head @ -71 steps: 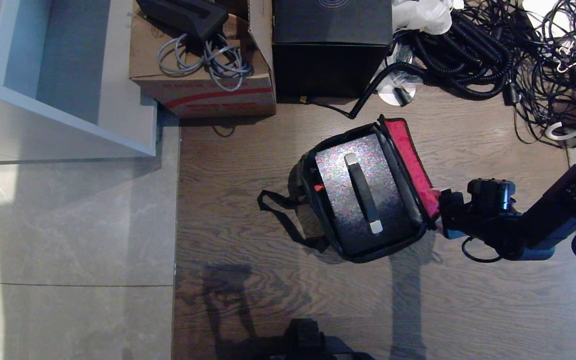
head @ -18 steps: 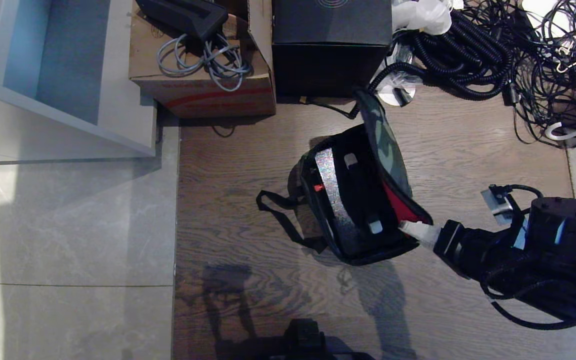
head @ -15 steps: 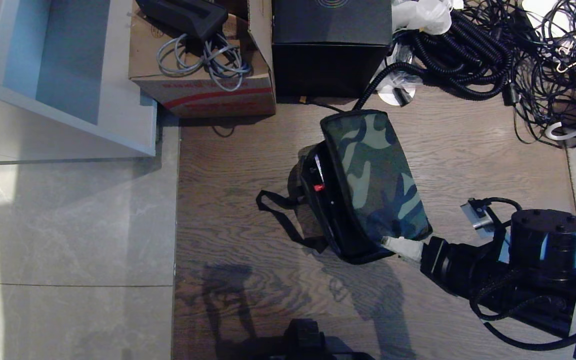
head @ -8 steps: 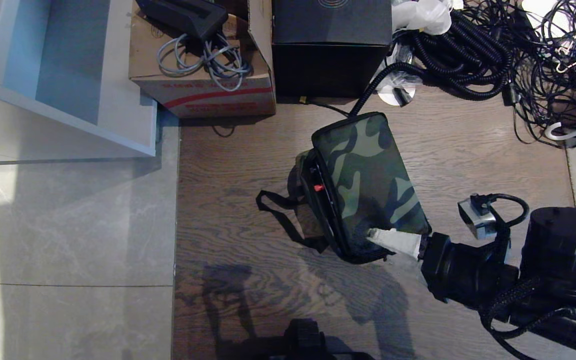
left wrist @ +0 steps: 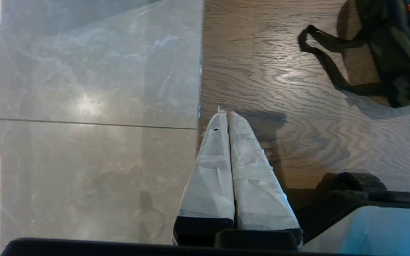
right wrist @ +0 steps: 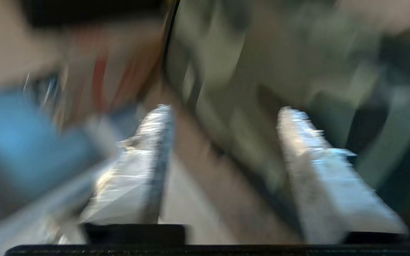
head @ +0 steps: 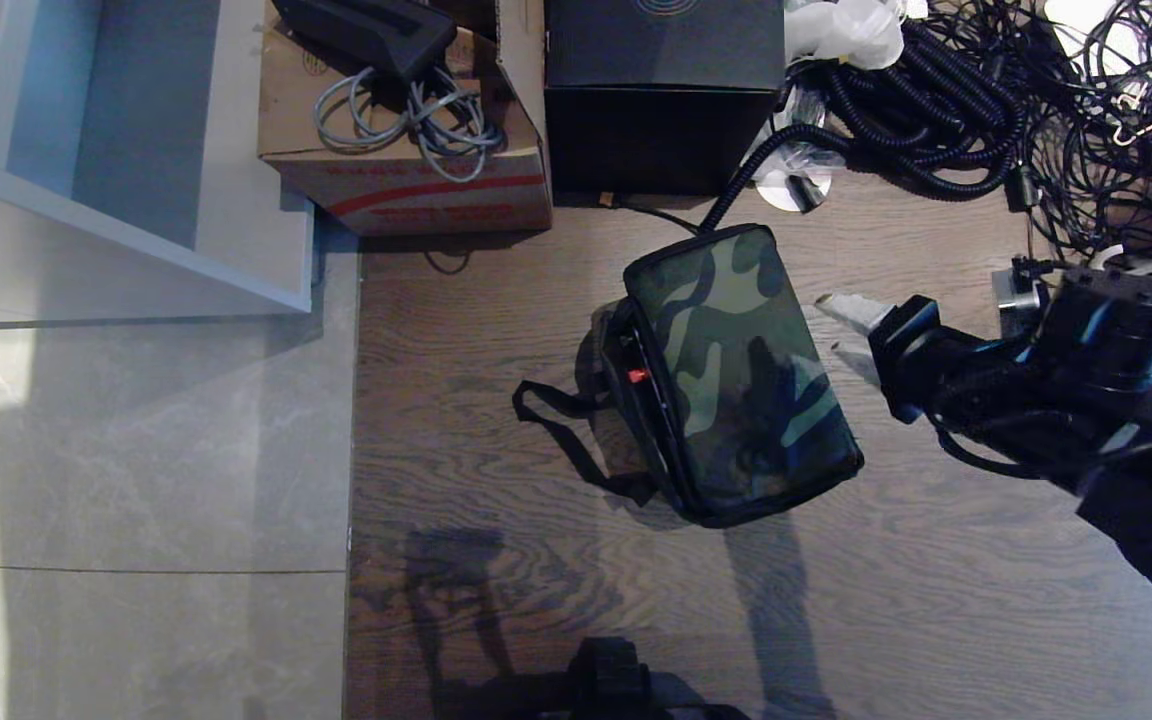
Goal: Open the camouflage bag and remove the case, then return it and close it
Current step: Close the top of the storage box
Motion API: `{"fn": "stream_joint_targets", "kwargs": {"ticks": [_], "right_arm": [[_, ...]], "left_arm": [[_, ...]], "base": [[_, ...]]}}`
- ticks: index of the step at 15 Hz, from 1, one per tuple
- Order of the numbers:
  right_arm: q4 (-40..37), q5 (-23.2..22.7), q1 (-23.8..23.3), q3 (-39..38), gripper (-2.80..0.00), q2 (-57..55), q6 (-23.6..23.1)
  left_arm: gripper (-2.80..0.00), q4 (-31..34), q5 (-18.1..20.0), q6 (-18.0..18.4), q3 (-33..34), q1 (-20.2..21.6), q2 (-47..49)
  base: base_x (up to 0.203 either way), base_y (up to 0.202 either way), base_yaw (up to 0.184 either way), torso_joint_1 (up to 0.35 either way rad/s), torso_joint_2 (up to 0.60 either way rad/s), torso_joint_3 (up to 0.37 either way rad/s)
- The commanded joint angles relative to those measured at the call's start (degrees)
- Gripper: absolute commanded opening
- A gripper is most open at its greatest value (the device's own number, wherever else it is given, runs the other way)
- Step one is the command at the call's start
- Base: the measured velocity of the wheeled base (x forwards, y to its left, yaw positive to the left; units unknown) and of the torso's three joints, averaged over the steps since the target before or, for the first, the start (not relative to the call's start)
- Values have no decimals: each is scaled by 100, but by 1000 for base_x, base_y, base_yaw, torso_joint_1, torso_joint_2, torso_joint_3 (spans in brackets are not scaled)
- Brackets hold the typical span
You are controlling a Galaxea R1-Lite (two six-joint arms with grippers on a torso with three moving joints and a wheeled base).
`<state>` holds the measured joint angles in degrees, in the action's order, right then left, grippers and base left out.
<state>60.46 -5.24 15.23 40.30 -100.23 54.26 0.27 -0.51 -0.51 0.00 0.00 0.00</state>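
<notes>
The camouflage bag (head: 736, 370) lies on the wooden floor with its flap down over the top. Its black strap (head: 561, 425) trails off to the left. The case is hidden inside the bag. My right gripper (head: 844, 330) hovers just right of the bag's far right side, apart from it and open, with nothing between its fingers. In the right wrist view the gripper (right wrist: 222, 110) shows spread white fingers (right wrist: 319, 167) with the bag's camouflage cloth (right wrist: 297, 71) beyond them. My left gripper (left wrist: 225, 114) is parked and shut over the seam between tile and wood, well short of the strap (left wrist: 333, 64).
A cardboard box (head: 406, 170) with grey cables and a black cube box (head: 661, 100) stand behind the bag. A tangle of black cables (head: 986, 100) fills the back right. A white cabinet (head: 136, 180) and grey tiles (head: 136, 450) lie to the left.
The flap swung over from open, red lining up, to shut over the case. My right gripper let go of the flap's near corner and moved away to the bag's far right side.
</notes>
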Motion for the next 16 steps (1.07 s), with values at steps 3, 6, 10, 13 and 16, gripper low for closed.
{"fn": "stream_joint_targets", "kwargs": {"ticks": [3,6,10,13,16], "right_arm": [[230,409,-223,1192,-280,-1241,-17],[302,593,-198,1599,-280,-1590,51],[304,1597,223,2191,-280,-2164,-35],[72,1596,416,2125,-280,-2079,72],[13,1633,726,1738,-280,-2041,155]], "left_arm": [[-280,0,-2,-2,0,0,0],[-280,0,-2,-2,0,0,0],[-280,0,-2,-2,0,0,0],[-280,0,-2,-2,0,0,0],[-280,0,-2,-2,0,0,0]], "base": [[0,0,0,0,0,0],[0,0,0,0,0,0],[0,0,0,0,0,0],[0,0,0,0,0,0],[0,0,0,0,0,0]]}}
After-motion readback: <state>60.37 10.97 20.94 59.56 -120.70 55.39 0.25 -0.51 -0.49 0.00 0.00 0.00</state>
